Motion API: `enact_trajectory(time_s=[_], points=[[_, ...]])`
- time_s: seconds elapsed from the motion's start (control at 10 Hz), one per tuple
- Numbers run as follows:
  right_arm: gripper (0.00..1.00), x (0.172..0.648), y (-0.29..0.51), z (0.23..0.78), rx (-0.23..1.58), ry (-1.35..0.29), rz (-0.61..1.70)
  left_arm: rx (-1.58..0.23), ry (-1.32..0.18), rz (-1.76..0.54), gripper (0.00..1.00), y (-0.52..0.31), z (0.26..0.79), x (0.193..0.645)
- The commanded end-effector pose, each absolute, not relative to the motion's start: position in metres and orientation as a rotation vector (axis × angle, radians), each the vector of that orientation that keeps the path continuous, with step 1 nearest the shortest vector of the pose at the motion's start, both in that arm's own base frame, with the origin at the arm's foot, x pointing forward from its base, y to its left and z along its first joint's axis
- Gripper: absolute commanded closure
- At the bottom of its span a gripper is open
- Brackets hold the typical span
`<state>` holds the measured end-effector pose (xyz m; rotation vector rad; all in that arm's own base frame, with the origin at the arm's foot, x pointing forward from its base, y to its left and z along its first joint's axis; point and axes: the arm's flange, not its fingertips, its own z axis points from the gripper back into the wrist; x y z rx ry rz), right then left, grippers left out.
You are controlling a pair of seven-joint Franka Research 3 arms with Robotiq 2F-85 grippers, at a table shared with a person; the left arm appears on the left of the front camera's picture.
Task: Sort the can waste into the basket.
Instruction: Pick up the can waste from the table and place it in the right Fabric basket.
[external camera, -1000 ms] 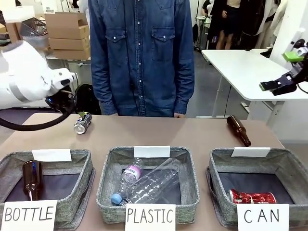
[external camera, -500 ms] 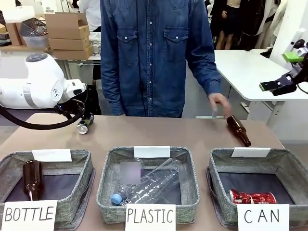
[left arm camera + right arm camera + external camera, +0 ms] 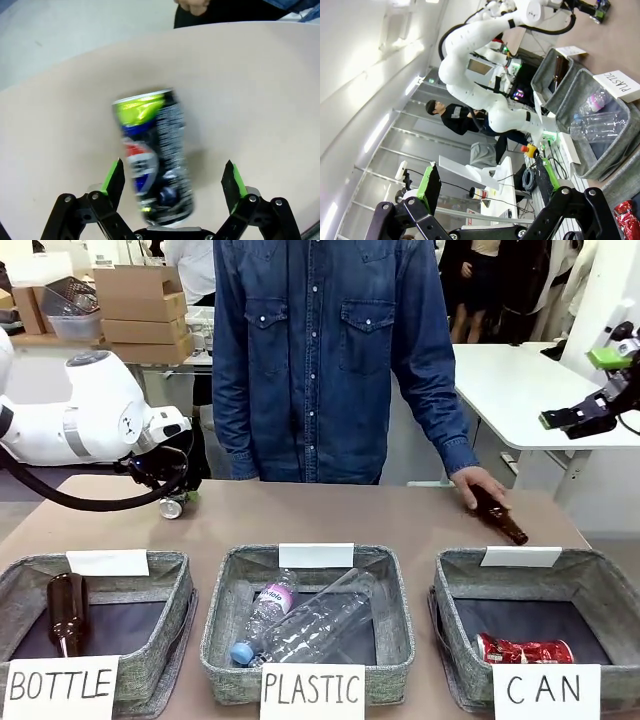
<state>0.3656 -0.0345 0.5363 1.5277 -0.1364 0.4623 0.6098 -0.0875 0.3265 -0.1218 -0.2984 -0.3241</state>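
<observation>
The can waste was in two places. The dark blue and silver can (image 3: 155, 160) lay on its side on the worktop (image 3: 250, 90), between the spread fingers (image 3: 114, 181) of the left pincer (image 3: 173, 172) and closer to one of them. Whether it touched that finger, I could not tell. The left pincer was released and grasped nothing. The red can (image 3: 525, 649) lay crushed inside the basket (image 3: 612, 580) with the card (image 3: 546, 691) "CAN", lower than the right pincer (image 3: 575, 418) and well apart from it. The right pincer was also released and empty. A person's hand (image 3: 478, 483) rested on a brown bottle (image 3: 508, 525), nearer to the right pincer.
</observation>
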Motion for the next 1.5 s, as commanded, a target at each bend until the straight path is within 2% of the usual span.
enact_trajectory(time_s=[0.0, 0.5, 0.6, 0.7, 0.8, 0.9, 1.2, 1.4], points=[[0.00, 0.365, -0.037, 0.537, 1.521, -0.143, 0.490, -0.172, -0.283, -0.354, 0.00, -0.083, 0.328, 0.615], [0.00, 0.365, -0.037, 0.537, 1.521, -0.143, 0.490, -0.180, -0.275, -0.332, 0.00, -0.084, 0.322, 0.615], [0.00, 0.365, -0.037, 0.537, 1.521, -0.143, 0.490, -0.158, -0.290, -0.315, 0.23, -0.081, 0.322, 0.616], [0.00, 0.365, -0.037, 0.537, 1.521, -0.143, 0.490, -0.122, -0.294, -0.314, 0.60, -0.080, 0.321, 0.616], [0.00, 0.365, -0.037, 0.537, 1.521, -0.143, 0.490, -0.095, -0.298, -0.318, 0.83, -0.080, 0.319, 0.615], [0.00, 0.365, -0.037, 0.537, 1.521, -0.143, 0.490, -0.083, -0.301, -0.318, 1.00, -0.078, 0.318, 0.614], [0.00, 0.365, -0.037, 0.537, 1.521, -0.143, 0.490, -0.078, -0.316, -0.303, 0.98, -0.071, 0.322, 0.615], [0.00, 0.365, -0.037, 0.537, 1.521, -0.143, 0.490, -0.097, -0.325, -0.277, 1.00, -0.059, 0.331, 0.615]])
